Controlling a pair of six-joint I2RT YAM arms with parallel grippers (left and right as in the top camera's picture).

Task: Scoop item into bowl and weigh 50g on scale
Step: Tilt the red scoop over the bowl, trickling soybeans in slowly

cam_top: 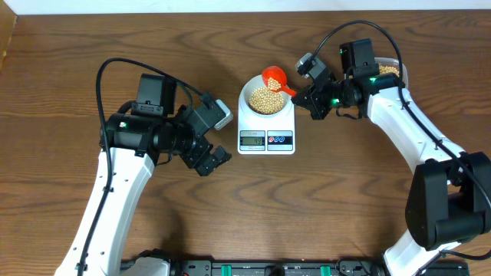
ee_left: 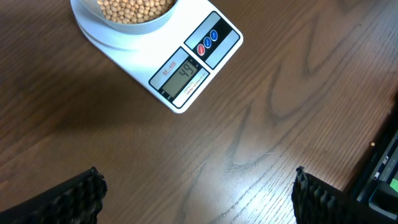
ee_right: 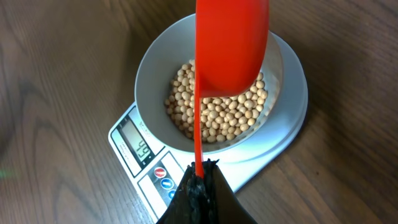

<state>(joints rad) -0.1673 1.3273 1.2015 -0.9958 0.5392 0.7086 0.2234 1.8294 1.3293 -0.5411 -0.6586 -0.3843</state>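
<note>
The white scale (cam_top: 266, 132) sits mid-table with the bowl (cam_top: 265, 98) on it, holding many tan beans (cam_top: 265, 100). Its display reads 49 in the left wrist view (ee_left: 185, 75). My right gripper (cam_top: 312, 100) is shut on the handle of an orange-red scoop (cam_top: 275, 77), whose head hangs over the bowl's far right rim. In the right wrist view the scoop (ee_right: 231, 46) tilts above the beans (ee_right: 217, 109) in the bowl (ee_right: 152, 81), and the gripper (ee_right: 200, 180) pinches its handle. My left gripper (cam_top: 211, 159) is open and empty, left of the scale; its fingers (ee_left: 196, 193) frame bare wood.
A clear tub with more beans (cam_top: 387, 70) stands at the back right, partly hidden behind my right arm. The scale's red and blue buttons (ee_left: 208, 40) face the front. A black rail (cam_top: 268, 268) runs along the table's front edge.
</note>
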